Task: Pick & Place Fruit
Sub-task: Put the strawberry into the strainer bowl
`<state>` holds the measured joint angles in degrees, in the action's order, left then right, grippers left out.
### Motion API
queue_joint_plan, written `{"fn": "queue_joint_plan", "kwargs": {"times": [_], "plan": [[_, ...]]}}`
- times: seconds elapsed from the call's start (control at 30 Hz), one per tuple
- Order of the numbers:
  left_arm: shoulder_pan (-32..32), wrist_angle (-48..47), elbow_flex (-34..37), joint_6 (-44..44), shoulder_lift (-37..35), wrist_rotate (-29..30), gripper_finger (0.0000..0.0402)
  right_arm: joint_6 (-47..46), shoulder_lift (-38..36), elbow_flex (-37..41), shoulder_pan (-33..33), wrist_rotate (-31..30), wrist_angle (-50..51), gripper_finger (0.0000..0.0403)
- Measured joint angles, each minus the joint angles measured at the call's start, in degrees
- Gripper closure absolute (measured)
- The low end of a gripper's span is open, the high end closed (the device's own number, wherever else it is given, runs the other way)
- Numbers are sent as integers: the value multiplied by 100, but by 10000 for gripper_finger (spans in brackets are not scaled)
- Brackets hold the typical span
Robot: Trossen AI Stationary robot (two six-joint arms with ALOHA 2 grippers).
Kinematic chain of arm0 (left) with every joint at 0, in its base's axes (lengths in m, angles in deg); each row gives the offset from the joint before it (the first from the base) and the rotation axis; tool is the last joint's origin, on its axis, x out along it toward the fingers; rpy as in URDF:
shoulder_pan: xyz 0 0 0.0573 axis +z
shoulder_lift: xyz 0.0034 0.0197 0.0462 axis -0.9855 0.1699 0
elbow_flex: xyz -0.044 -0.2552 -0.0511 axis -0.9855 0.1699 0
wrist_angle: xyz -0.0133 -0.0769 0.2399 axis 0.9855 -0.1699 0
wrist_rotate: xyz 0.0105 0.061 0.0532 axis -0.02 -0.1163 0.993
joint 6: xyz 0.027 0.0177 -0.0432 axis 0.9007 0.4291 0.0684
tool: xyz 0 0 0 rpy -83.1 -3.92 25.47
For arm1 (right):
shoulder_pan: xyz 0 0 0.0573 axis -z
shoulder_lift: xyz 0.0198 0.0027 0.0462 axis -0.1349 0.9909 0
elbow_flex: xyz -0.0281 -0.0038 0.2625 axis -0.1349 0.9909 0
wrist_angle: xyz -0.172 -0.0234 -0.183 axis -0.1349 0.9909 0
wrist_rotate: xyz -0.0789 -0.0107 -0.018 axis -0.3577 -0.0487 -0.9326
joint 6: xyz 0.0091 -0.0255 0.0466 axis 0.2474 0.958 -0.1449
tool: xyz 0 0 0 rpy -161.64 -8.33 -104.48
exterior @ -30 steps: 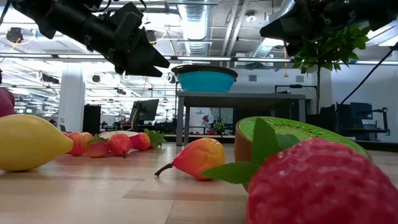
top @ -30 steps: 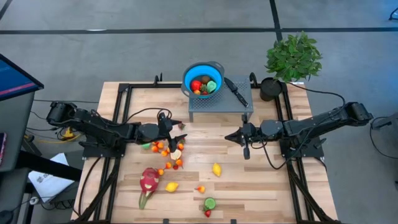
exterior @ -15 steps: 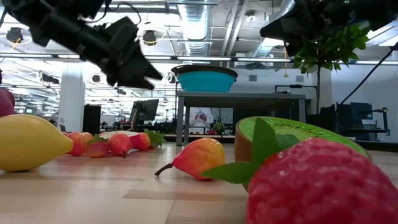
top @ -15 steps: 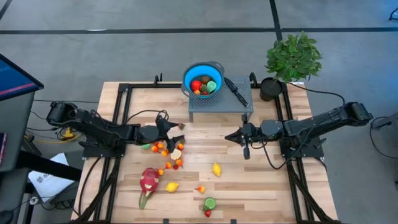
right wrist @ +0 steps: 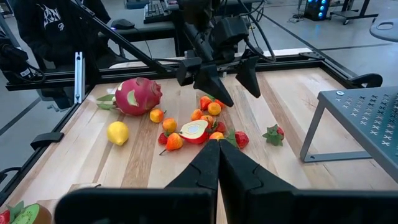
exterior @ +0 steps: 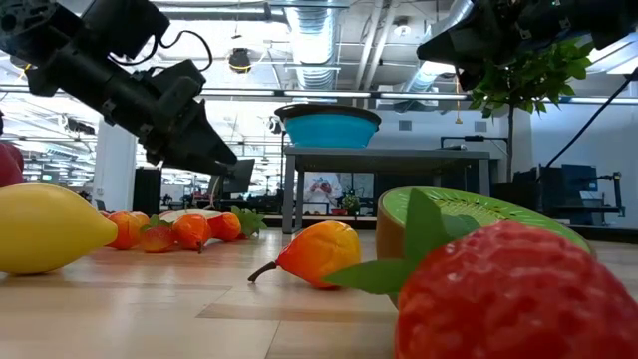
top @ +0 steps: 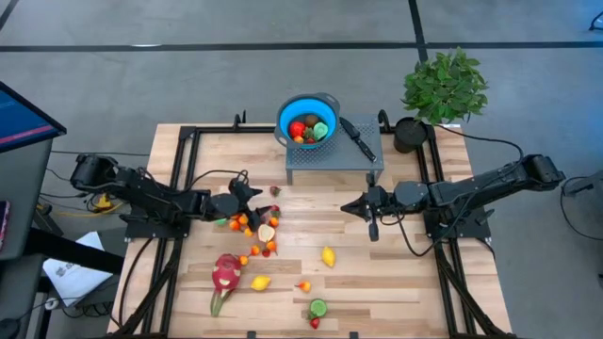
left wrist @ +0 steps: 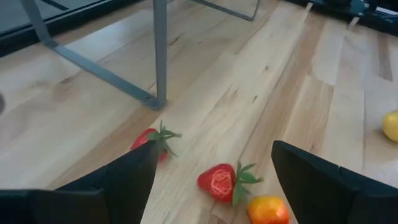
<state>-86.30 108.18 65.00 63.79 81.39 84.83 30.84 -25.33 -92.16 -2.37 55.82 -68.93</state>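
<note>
Fruit (top: pixel 252 226) is scattered over the bench (top: pixel 405 273), mostly in a cluster on the left side, w/ a dragon fruit (top: pixel 225 273) nearer the front edge & a lemon (top: pixel 328 255) well apart toward the middle. A few more pieces are sat in a blue bowl (top: pixel 308 119) on a grey stand (top: pixel 334 160) at the back, next to a knife (top: pixel 357 137). Left end effector (top: pixel 255 200) is held above the cluster, fingers (left wrist: pixel 127 180) spread wide, nothing gripped; two strawberries (left wrist: pixel 219 182) are seen just past them. Right end effector (top: pixel 346 209) is hung over the bench center, fingers pressed together, nothing held. A potted plant (top: pixel 441 92) is parked at the back right corner.
</note>
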Motion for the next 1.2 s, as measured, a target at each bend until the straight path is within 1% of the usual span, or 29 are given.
{"fn": "queue_joint_plan", "kwargs": {"times": [0.13, 0.27, 0.37, 0.5, 0.67, 0.87, 0.97, 1.13, 1.2], "plan": [[318, 1, 2, 182, 0, -46, 93, 0, 0, 0, 1, 0, 0, 403], [751, 12, 0, 608, 0, -768, 96, -3, 0, 0, 1, 0, 0, 403], [1033, 19, -5, 811, 0, -1075, 102, -4, -2, 0, 2, 0, -2, 403], [1294, 22, -7, 1080, 0, -1132, 107, -4, -1, 0, 2, -1, -5, 403], [1472, 183, -24, 1276, 0, -1149, 107, -2, -1, 0, 6, 0, -15, 403], [1475, 232, -403, 1447, 7, -1276, 107, 0, 0, 0, 6, 0, -15, 403], [1475, 248, -652, 1558, 183, -1290, 107, 2, -1, 0, 6, 0, -11, 403], [1445, 220, -1090, 1712, 956, -1621, 107, 2, 0, 0, 6, -2, 9, 403], [1441, 202, -1186, 1712, 1216, -1636, 107, 2, 0, 0, 6, 0, 30, 403]]}}
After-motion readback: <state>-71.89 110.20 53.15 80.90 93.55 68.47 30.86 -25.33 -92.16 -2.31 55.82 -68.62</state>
